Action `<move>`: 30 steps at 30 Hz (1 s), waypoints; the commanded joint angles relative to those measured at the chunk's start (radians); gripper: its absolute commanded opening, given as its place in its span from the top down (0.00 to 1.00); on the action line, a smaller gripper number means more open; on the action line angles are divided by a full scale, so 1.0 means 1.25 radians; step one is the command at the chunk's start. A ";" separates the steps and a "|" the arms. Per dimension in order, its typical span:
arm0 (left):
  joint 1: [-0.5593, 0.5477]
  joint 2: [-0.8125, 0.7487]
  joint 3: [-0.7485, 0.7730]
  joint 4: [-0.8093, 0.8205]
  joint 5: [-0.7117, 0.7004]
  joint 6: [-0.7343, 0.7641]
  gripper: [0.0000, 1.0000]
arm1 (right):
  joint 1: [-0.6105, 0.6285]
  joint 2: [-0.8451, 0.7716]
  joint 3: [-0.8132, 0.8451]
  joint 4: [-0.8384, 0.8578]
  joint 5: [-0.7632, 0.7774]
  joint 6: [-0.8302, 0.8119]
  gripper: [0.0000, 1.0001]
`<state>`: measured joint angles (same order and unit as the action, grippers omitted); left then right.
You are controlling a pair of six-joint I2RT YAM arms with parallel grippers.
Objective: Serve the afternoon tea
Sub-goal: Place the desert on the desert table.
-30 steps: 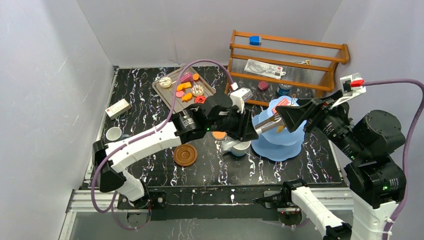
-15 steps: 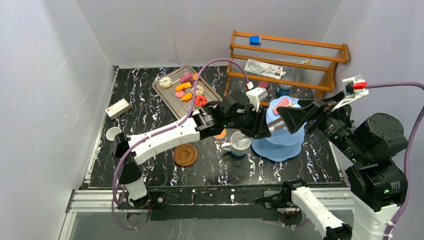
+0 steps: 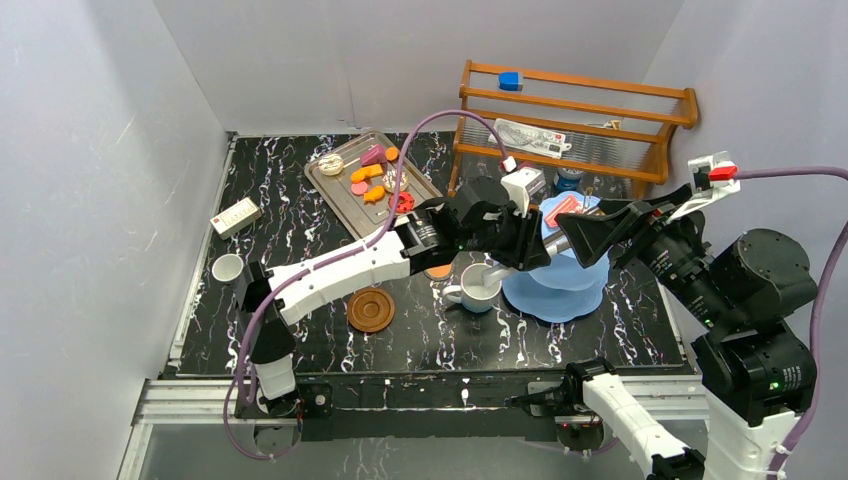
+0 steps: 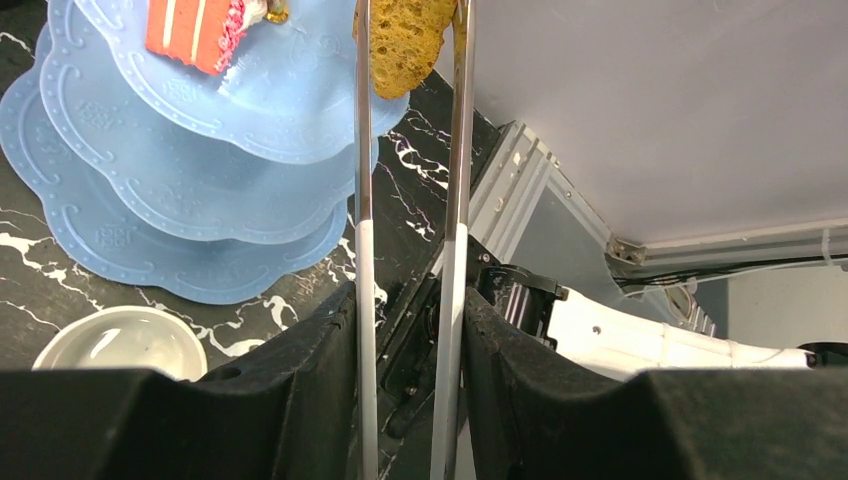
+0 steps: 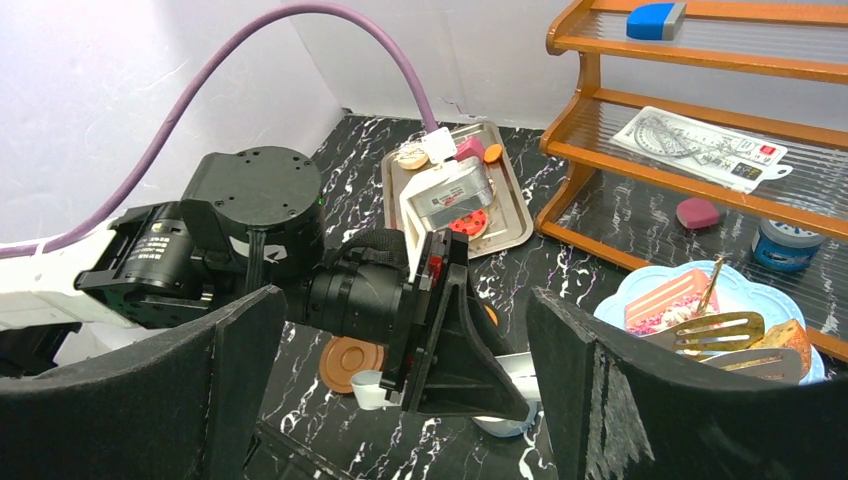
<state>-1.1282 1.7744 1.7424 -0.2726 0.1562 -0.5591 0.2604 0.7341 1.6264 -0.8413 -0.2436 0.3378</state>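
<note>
Toy pastries (image 3: 368,172) lay on a silver tray (image 3: 348,205) on the worktop (image 3: 300,220), well off to the far left of the light-blue three-tier stand (image 3: 560,290), as we saw from above. Just left of the stand stood a white mug (image 3: 478,290), and farther left a round brown saucer (image 3: 370,310). The left end effector (image 3: 522,250) reached in at the stand's left, and the right end effector (image 3: 590,235) hung by its top at the right.

From the left wrist, we saw the left end effector (image 4: 408,330) pressed onto metal tongs (image 4: 362,200). Their tips pinched a yellow-brown sponge piece (image 4: 405,40) at the rim of the stand's top tier. Whether the piece touched the tier we could not tell. A pink and orange cake slice (image 4: 195,30) lay on that tier.

From the right wrist, the right end effector (image 5: 403,300) stood spread wide and held nothing. The tongs' tips and the sponge piece (image 5: 785,340) sat at the stand's top tier, beside the cake slice (image 5: 665,300).
</note>
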 commanded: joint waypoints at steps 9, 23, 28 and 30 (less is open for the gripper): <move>-0.003 0.019 0.066 0.015 -0.067 0.052 0.63 | 0.000 -0.014 0.000 0.043 0.020 -0.009 0.01; -0.004 0.012 0.067 0.006 -0.077 0.062 0.53 | -0.001 -0.020 -0.005 0.025 0.028 -0.021 0.01; -0.004 0.002 0.064 0.006 -0.057 0.053 0.55 | -0.001 -0.020 0.000 0.021 0.030 -0.024 0.01; -0.004 -0.004 0.063 0.008 -0.050 0.050 0.55 | -0.001 -0.020 0.000 0.023 0.028 -0.024 0.01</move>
<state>-1.1290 1.8183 1.7813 -0.2935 0.0826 -0.4923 0.2604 0.7174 1.6199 -0.8459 -0.2146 0.3260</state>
